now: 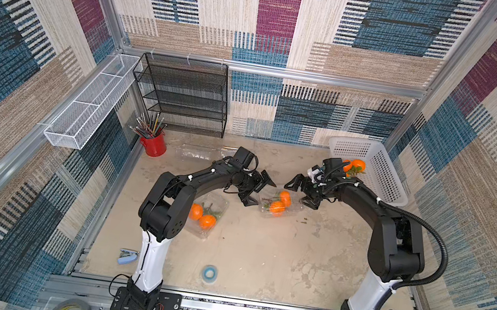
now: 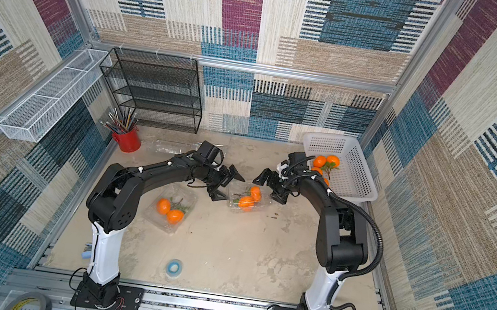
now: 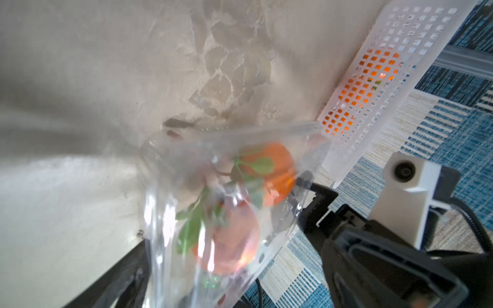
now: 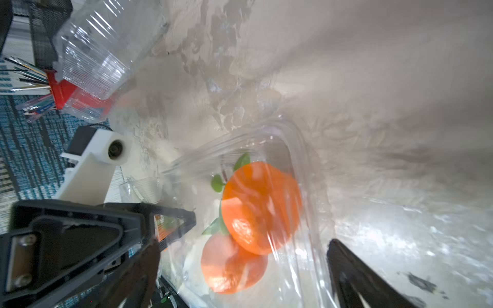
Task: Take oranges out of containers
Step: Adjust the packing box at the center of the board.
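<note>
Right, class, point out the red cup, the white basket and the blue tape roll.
red cup [image 1: 154, 148], in a top view, on its outer side
white basket [image 1: 388, 177], in a top view, on its bare perforated wall
blue tape roll [image 1: 205, 272], in a top view, on its band

The left arm [image 1: 213, 174] and right arm [image 1: 366, 199] are black with white lower links and black cables [image 1: 443, 260].

We can read no text, label, brand or number; marks on the near-left tape roll [image 1: 83, 308] are too small.
</note>
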Controlling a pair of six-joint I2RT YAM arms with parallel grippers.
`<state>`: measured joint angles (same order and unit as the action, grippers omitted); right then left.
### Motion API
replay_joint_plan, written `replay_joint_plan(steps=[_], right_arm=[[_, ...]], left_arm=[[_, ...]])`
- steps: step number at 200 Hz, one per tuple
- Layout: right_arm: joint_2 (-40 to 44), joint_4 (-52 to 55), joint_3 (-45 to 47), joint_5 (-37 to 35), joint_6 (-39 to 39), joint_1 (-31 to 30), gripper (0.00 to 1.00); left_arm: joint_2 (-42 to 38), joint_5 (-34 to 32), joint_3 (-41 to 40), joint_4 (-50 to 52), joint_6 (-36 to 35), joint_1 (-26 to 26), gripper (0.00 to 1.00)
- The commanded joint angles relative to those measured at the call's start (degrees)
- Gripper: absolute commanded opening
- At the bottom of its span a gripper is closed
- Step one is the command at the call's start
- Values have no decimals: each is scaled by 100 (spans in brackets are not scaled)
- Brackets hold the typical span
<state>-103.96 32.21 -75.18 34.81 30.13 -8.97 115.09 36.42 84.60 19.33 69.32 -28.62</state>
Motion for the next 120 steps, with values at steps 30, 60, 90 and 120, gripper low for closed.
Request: replay_joint_plan(steps=[30, 60, 90, 120], right_arm=[[243, -785, 666, 971, -208, 291, 98], [289, -1300, 1025, 1259, -161, 291, 98], [453, -1410, 1140, 1335, -234, 290, 98], [764, -1594, 1392, 1588, -37, 279, 98]], left_arm=[[-685, -146, -618, 832, -850, 6, 99], [-758, -112, -736, 673, -764, 6, 99], [-561, -27, -537, 555, -700, 4, 99], [-230, 55, -210, 491, -613, -3, 99]])
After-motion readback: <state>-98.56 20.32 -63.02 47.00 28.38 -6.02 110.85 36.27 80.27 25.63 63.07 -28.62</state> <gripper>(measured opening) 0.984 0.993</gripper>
